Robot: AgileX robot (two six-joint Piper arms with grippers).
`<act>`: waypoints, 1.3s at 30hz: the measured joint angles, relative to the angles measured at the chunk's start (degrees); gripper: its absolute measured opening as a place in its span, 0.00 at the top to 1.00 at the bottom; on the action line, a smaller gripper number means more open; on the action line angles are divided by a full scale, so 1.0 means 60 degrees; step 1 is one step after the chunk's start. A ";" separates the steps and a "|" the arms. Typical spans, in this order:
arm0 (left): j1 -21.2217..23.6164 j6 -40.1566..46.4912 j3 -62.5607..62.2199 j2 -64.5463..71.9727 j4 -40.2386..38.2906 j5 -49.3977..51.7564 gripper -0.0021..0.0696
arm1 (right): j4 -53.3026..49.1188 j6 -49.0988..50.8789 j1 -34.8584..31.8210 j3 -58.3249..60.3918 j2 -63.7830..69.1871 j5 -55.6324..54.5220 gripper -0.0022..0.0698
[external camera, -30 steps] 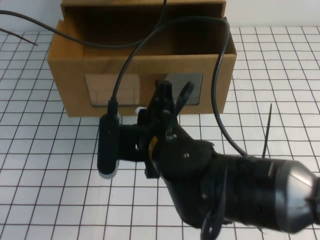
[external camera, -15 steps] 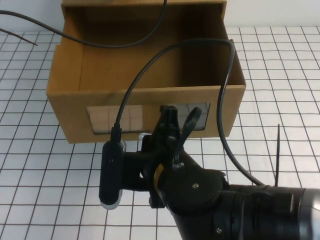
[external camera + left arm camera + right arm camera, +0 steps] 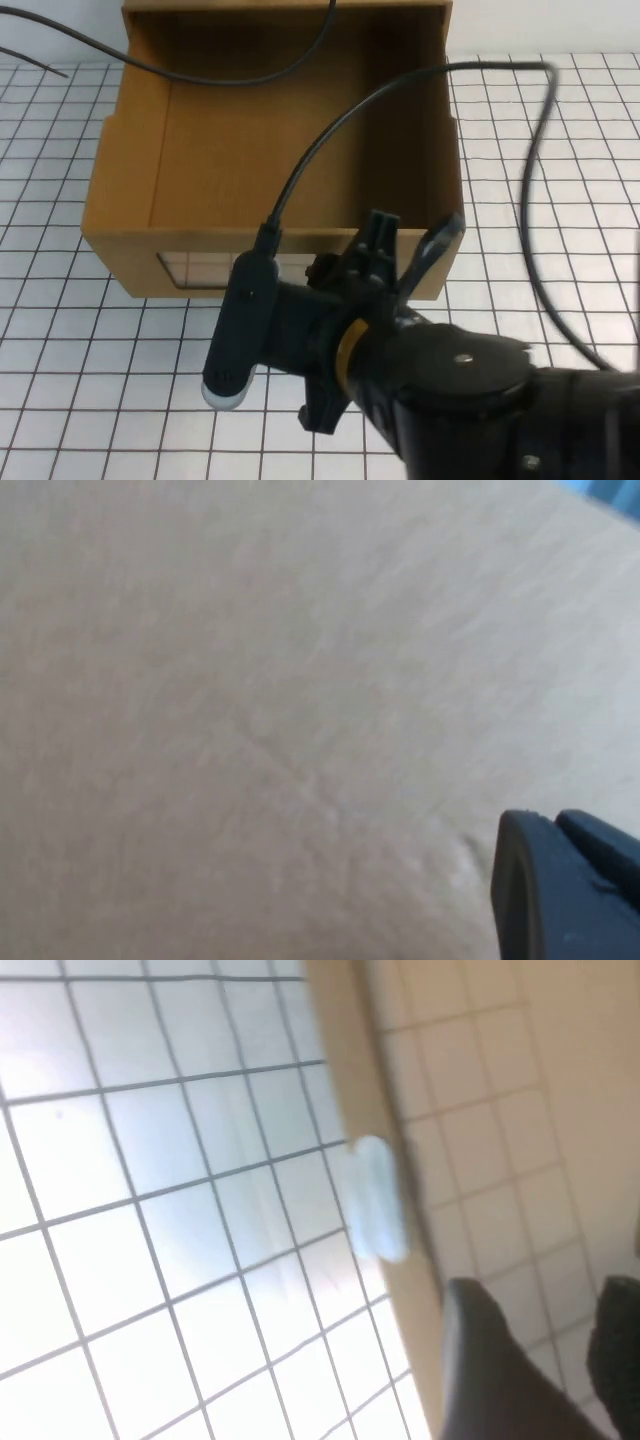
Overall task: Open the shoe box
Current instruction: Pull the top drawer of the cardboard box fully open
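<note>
The brown cardboard shoe box is a drawer (image 3: pixel 120 250) standing pulled out of its sleeve (image 3: pixel 290 6) toward me, its inside empty. The drawer's front wall has a clear window (image 3: pixel 195 268). My right gripper (image 3: pixel 410 245) hovers at the right part of that front wall, fingers apart with nothing between them. In the right wrist view the right gripper (image 3: pixel 560 1345) is beside the wall's cardboard edge (image 3: pixel 365 1100), which carries a small clear tab (image 3: pixel 378 1200). My left gripper (image 3: pixel 565 890) is pressed close to a plain cardboard surface (image 3: pixel 250 700); it is hidden in the high view.
The box stands on a white table with a black grid (image 3: pixel 560 200). Black cables (image 3: pixel 330 130) loop over the box's open inside and its right side. My right arm's dark body (image 3: pixel 450 400) fills the near part of the table.
The drawer has slid out toward me, exposing most of its inside. My right gripper drew back with it and has now spread its fingers, letting go of the front wall.
</note>
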 joint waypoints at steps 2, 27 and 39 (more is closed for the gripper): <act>0.0000 -0.0041 -0.0332 0.0000 -0.0026 0.0252 0.97 | 0.0193 0.0000 0.0062 0.0016 -0.0376 0.0157 0.68; 0.0000 -0.1510 0.1585 -0.4783 0.3001 0.0984 0.97 | 0.4798 -0.1716 -0.5759 -0.1481 -0.2939 0.1388 0.99; 0.0000 -0.1425 1.1161 -1.1253 0.3261 -0.5533 0.97 | 0.8281 -0.2420 -0.8471 0.1826 -0.6512 -0.0972 0.99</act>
